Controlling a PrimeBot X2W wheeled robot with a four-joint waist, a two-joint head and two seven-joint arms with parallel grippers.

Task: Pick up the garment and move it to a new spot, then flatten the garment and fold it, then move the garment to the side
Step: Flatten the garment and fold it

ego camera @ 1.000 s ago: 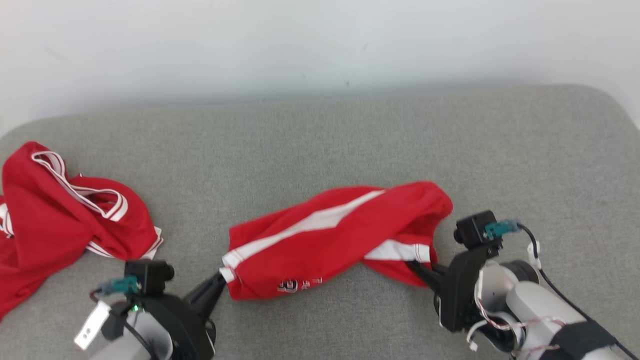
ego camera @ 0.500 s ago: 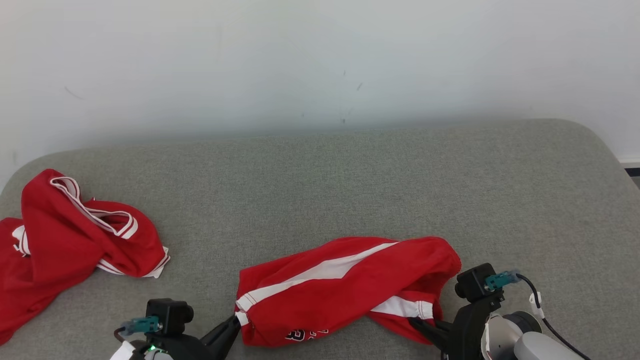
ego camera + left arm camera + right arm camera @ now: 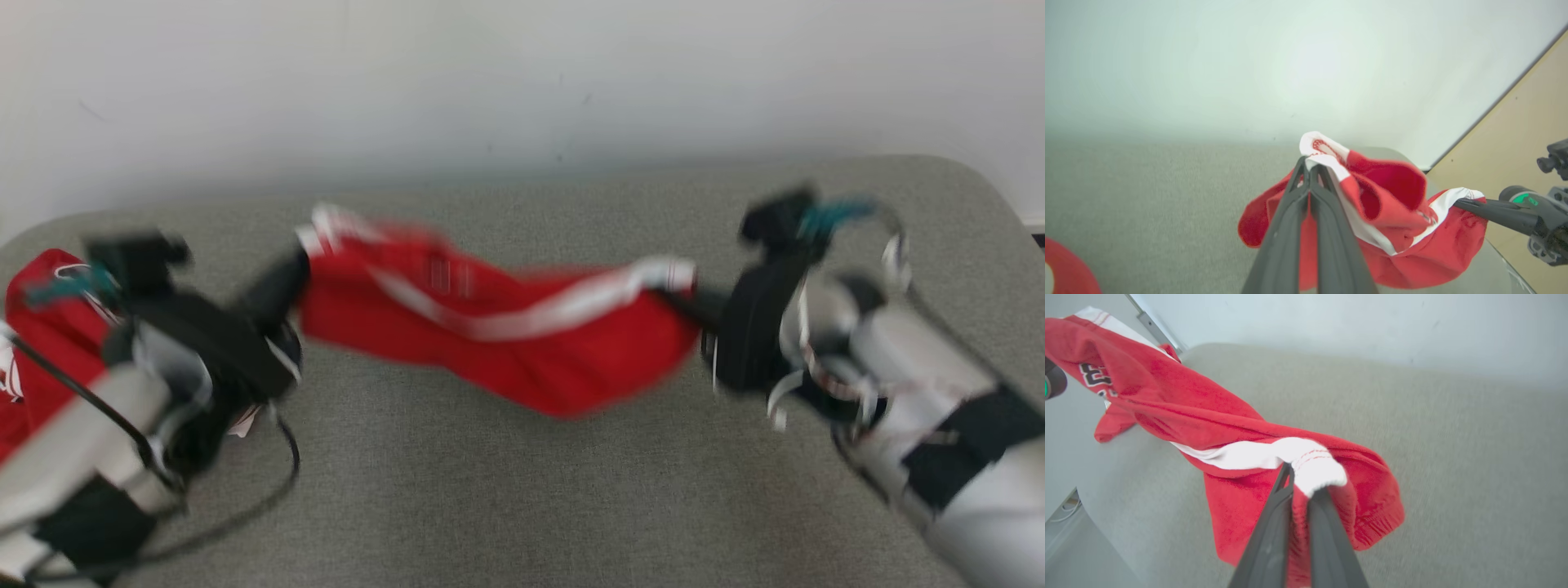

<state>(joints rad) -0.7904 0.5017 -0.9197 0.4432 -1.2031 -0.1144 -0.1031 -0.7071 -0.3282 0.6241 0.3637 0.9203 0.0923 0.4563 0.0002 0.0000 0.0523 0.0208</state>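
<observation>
Left end effector (image 3: 295, 268) pinched shut on one white-trimmed end of the shorts (image 3: 522, 351), right end effector (image 3: 684, 296) shut on the other. Shorts hang between them over the grey cushion (image 3: 522, 506), middle sagging. Head view blurry. Best: pull the arms apart evenly, lay the shorts flat, clear of the other red garment (image 3: 41, 327).

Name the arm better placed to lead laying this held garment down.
Right, probably. The right gripper and left gripper are both shut on the garment, but the right hangs over bare grey cushion; the left sits beside another red garment.
</observation>
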